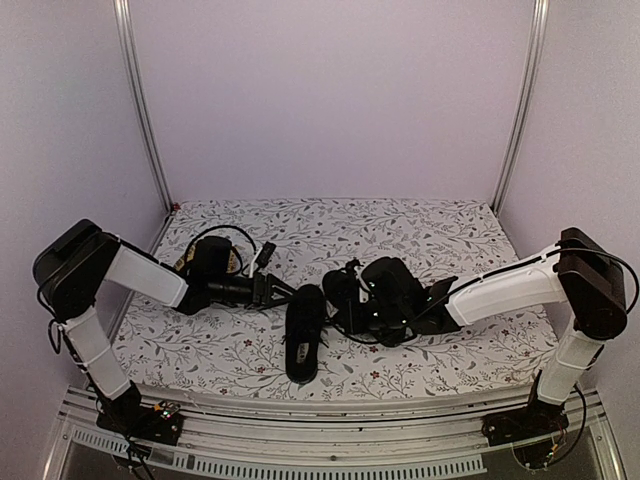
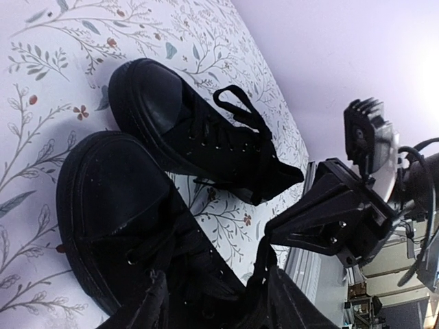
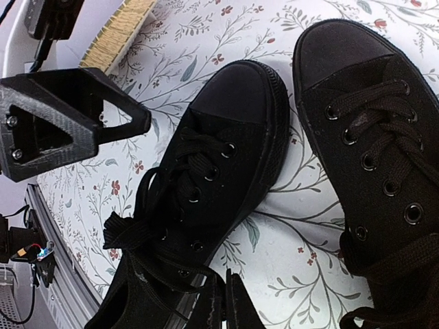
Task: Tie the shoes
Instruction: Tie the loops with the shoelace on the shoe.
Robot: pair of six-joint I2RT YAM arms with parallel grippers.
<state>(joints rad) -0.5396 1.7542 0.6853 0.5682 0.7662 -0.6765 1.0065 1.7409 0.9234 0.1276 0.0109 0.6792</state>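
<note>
At mid-table on the floral cloth (image 1: 440,235), only the near shoe (image 1: 303,345) reads clearly from the top view. The far shoe (image 3: 374,137) merges there with the black head of the right gripper (image 3: 225,298) lying over it, so its outline is hard to make out. The right wrist view cuts off both heels. In the left wrist view the near shoe's heel is lost behind that arm's own fingers (image 2: 152,308).

Orientation: in the top view the near shoe's long axis runs 12 to 6 o'clock. Its toe is at 12 and its heel is toward the arms' edge. The far shoe sits just beside it at about 2 o'clock, not touching, with a strip of cloth between. In the right wrist view the left shoe's toe points to roughly 1 o'clock and the right shoe's to roughly 11, converging. A slack flat lace loop (image 3: 127,229) spills off the near shoe toward 8 o'clock.

Tools: the left gripper (image 1: 278,290) sits at 9 o'clock of the near shoe's toe. Its fingers stand apart over the laced throat and clamp nothing. A lace strand (image 2: 264,257) rises next to one finger; contact cannot be told. The right gripper's fingers are pressed together, tips down at the near shoe's throat. Whether a lace is pinched between them cannot be told.

A yellow woven mat (image 3: 116,31) shows at 11 o'clock in the right wrist view.
</note>
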